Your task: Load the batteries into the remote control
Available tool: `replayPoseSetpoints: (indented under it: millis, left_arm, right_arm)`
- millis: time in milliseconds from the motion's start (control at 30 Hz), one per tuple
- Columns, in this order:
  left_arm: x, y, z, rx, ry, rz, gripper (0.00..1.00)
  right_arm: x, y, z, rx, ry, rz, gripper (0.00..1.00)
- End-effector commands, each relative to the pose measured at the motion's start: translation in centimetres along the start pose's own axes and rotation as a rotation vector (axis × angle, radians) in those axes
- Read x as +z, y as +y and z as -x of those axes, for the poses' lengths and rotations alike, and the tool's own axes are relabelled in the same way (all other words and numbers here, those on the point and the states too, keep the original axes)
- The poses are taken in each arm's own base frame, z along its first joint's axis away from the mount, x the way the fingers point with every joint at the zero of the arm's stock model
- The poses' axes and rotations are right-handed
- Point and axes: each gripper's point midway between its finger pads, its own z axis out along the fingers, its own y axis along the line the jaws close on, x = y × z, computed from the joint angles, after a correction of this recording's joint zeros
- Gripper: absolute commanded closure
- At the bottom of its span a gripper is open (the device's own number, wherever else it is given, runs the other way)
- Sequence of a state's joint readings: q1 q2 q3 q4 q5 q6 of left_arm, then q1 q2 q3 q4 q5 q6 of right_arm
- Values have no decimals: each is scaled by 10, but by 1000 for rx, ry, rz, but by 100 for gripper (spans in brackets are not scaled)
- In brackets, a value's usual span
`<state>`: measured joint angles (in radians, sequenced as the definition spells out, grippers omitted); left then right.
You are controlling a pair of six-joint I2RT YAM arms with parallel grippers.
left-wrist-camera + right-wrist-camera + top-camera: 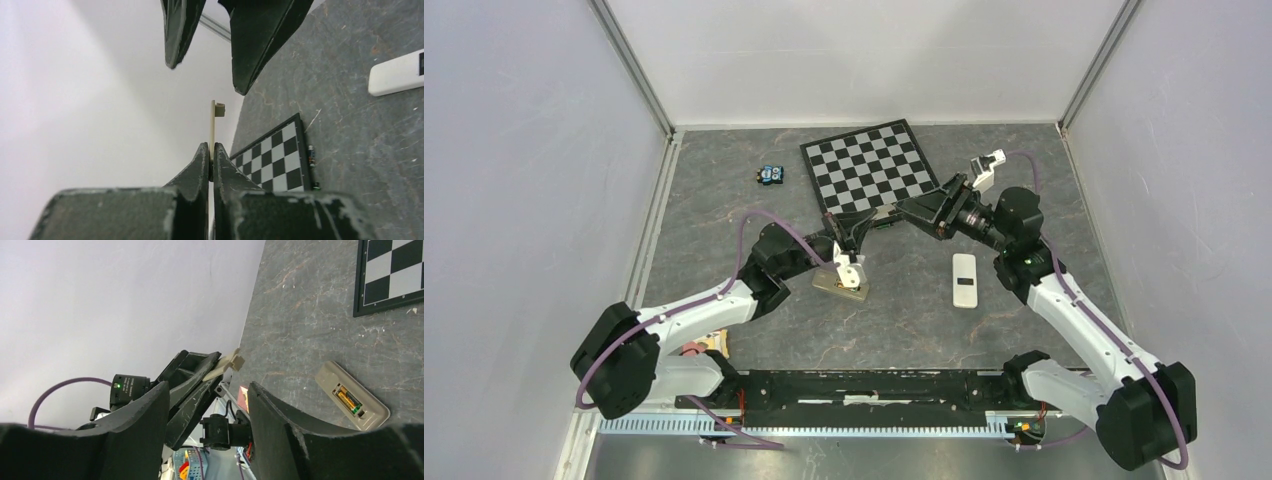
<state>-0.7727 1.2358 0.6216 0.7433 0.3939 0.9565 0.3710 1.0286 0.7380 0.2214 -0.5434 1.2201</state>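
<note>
Tan plastic faces up on the small rectangular remote control (327,375), which lies face down on the dark grey stone-patterned table (310,305) with its battery recess uncovered. In the right wrist view a gold-coloured battery with a green end (348,399) sits in that recess. Whether a second one lies beside it is too small to tell. The left gripper (211,147) is closed tight on a thin beige flat cover plate (212,127), held edge-on and raised above the remote. Only its narrow edge and a small tab at the top show in the left wrist view, and from above it is a pale patch among the fingers. The right gripper (209,386) has its jaws standing well apart and holds nothing. Its dark fingers (260,45) hang just beyond the plate's free end without touching it, their bases cut off at the frame's top. A plain white slab with a dark rectangular slot (964,280) lies to the right of the remote, well apart from it. A black-and-silver checkerboard (871,165) lies farther back, its near edge partly hidden by the right arm. A tiny dark cylinder (311,155) lies against the board's edge, too small to identify. A small blue object (771,175) lies to the board's left, its shape unclear.
</note>
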Motion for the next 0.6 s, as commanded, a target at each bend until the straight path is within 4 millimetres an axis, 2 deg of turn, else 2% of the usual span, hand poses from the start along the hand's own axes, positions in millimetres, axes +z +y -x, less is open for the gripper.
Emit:
replayPoseSetpoints:
  millis: [0,267,400,567]
  left_arm:
    - [4,28,32,239,-107,38,98]
    - [8,16,42,248,-155,-37,95]
    - [9,14,39,252,-147,-45,95]
    - [10,6,35,247,-141,-80,92]
  right_arm:
    - [3,0,-2,37,18,16,39]
    - [11,-9,-4,50,47,7,56]
    - [9,-6,-9,50,72,38,66]
    - [2,7,-17,87,103,101,68]
